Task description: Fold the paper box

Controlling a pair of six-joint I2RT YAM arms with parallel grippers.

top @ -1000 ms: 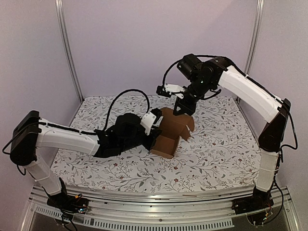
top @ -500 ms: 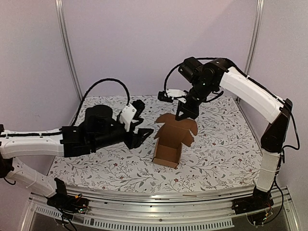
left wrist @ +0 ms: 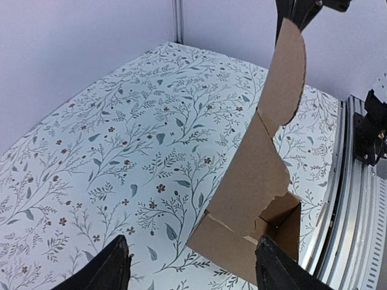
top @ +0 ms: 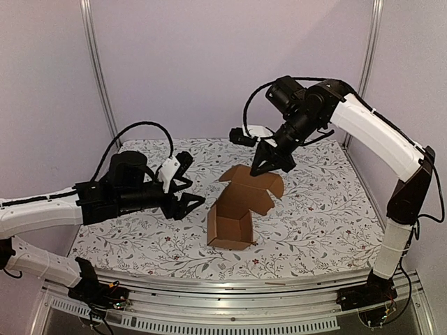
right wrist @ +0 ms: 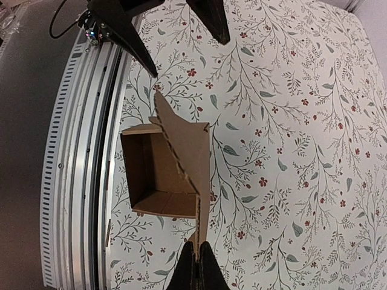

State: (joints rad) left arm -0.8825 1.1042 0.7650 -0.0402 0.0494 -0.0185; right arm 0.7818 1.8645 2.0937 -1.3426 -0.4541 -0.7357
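Note:
The paper box (top: 234,216) is a brown open carton on the floral cloth, its mouth facing the near edge and its flaps standing up. My right gripper (top: 269,166) is above it, shut on the edge of the tall upper flap. In the right wrist view the pinched flap edge runs up from the gripper (right wrist: 198,266) to the box (right wrist: 163,175). My left gripper (top: 187,197) hangs open to the left of the box, clear of it. In its wrist view the box (left wrist: 254,199) lies ahead between the spread fingertips (left wrist: 109,269).
The floral cloth (top: 314,209) covers the table. A metal rail (top: 230,286) runs along the near edge, just in front of the box. Upright posts (top: 98,70) and pale walls close in the back and sides.
My left gripper has let go of the box, opened wide and drawn back to the left. The box, hanging from my right gripper, has swung a little left and nearer.

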